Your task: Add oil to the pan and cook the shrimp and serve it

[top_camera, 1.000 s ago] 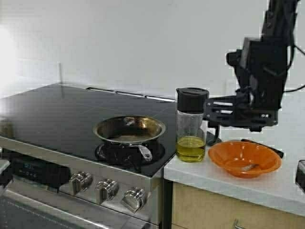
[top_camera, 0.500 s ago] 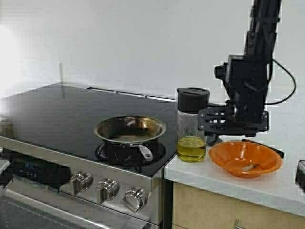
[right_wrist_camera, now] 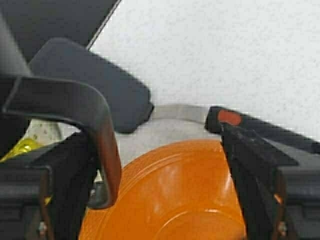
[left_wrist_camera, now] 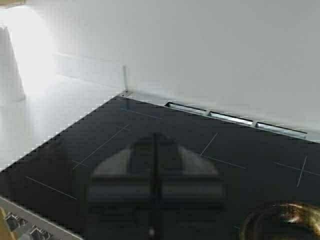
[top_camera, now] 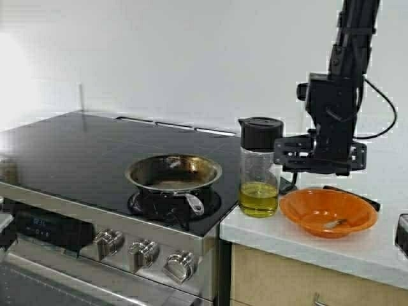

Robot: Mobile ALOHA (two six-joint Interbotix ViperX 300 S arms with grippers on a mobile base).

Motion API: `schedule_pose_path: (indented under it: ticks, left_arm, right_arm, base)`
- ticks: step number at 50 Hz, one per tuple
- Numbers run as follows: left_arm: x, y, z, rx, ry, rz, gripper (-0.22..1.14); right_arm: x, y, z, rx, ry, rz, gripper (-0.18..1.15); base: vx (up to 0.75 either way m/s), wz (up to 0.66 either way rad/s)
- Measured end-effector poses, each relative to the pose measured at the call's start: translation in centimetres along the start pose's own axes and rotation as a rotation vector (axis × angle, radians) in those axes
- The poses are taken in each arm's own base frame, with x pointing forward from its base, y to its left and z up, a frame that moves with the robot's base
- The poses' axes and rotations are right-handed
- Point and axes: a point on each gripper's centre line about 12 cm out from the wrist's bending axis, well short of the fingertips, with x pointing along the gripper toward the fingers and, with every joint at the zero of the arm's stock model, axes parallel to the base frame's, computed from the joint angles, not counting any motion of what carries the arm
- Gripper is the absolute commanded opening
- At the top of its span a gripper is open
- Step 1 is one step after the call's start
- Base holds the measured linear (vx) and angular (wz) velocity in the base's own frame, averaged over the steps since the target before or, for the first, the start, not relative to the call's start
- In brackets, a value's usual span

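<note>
The pan [top_camera: 173, 172] sits on the black cooktop's front burner, its short handle toward me. The jug of oil [top_camera: 259, 198] stands on the white counter beside the stove. My right gripper [top_camera: 317, 157] hovers just behind the jug, above the back rim of the orange bowl [top_camera: 327, 212]. It is open [right_wrist_camera: 165, 170], and the jug's black handle [right_wrist_camera: 102, 145] lies just inside one finger. The shrimp [top_camera: 333, 224] lies in the bowl. My left gripper shows only as a dim shape in front of the cooktop, its halves meeting at a thin seam.
A spatula [right_wrist_camera: 95, 80] with a black handle [top_camera: 357, 196] lies on the counter [top_camera: 376, 252] behind the bowl. Stove knobs [top_camera: 141, 254] line the front panel. The wall stands close behind the stove. A dark object [top_camera: 402, 234] sits at the right edge.
The right arm has swung more upright, and its gripper has come lower and closer behind the jug. The jug has shifted slightly to the right.
</note>
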Motion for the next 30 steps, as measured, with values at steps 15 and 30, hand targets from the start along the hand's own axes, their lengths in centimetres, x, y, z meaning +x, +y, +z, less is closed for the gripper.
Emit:
schedule_pose_path:
  ticks: [15,30]
  left_arm:
    - [0.0,0.0,-0.1,0.000,0.002,0.000,0.03]
    - [0.0,0.0,-0.1,0.000,0.003,0.000,0.03]
  right_arm:
    - [1.1,0.9,-0.4,-0.003,-0.008,0.017,1.00]
    - [2.8,1.4,-1.0,0.000,-0.017,0.014,1.00]
  base:
    - [0.00,0.00]
    - [0.00,0.00]
